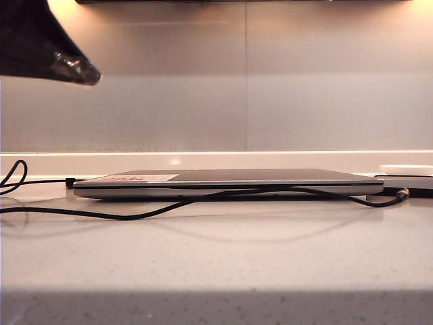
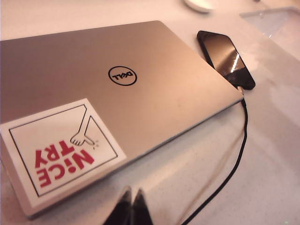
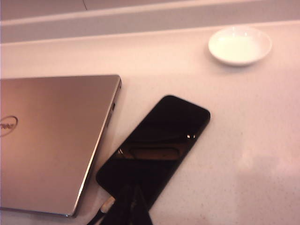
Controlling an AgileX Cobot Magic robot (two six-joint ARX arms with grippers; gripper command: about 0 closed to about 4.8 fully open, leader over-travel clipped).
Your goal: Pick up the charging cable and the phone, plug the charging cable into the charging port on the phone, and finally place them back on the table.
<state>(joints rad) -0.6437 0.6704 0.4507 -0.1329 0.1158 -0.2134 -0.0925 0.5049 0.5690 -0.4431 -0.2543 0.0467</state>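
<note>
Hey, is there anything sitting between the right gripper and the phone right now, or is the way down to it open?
Nothing visible stands in the way. The right gripper, fingers shut, hangs directly over the phone, which lies flat on the table beside the laptop with the charging cable at its end.

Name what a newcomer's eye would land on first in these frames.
The closed silver laptop in the middle of the table, with a red "NICE TRY" sticker on its lid. Beside it the black phone lies flat, the charging cable plugged into its end. Both grippers, left and right, hang shut and empty above them.
</note>
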